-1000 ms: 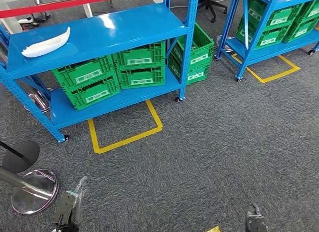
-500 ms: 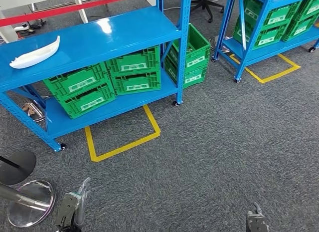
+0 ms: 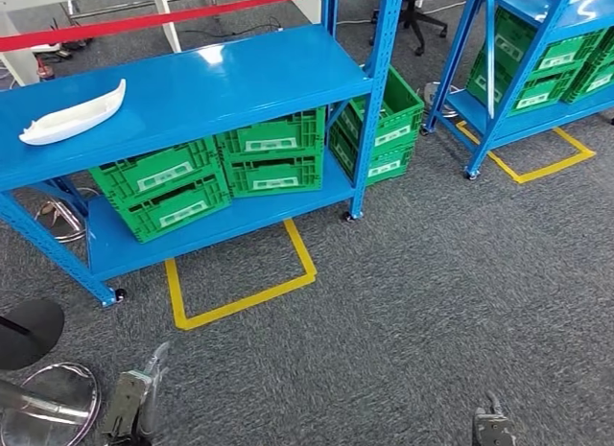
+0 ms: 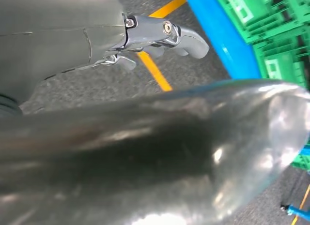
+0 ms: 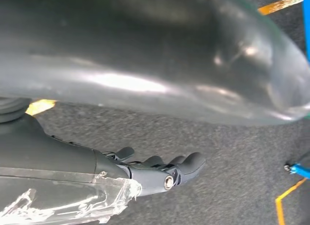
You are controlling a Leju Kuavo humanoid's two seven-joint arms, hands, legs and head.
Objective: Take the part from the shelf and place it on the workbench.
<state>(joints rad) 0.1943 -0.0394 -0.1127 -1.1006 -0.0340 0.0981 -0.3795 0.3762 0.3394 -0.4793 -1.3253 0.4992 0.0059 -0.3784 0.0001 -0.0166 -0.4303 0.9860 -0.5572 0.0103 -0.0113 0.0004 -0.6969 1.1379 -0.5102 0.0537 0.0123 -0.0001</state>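
The part is a long, white, curved piece lying on the top board of the blue shelf, near its left end. My left hand hangs low at the bottom left, far in front of the shelf, and holds nothing. In the left wrist view that left hand has its fingers stretched out over the carpet. My right hand hangs at the bottom right edge. The right wrist view shows this right hand with fingers apart and nothing in them.
Green crates fill the shelf's lower board. A yellow tape outline marks the grey carpet before it. Two round stand bases sit at the left. A second blue shelf with crates stands at the right. A red belt runs behind.
The whole picture has shifted between frames, so the camera has moved. The part stays on the shelf, and both hands still hang low.
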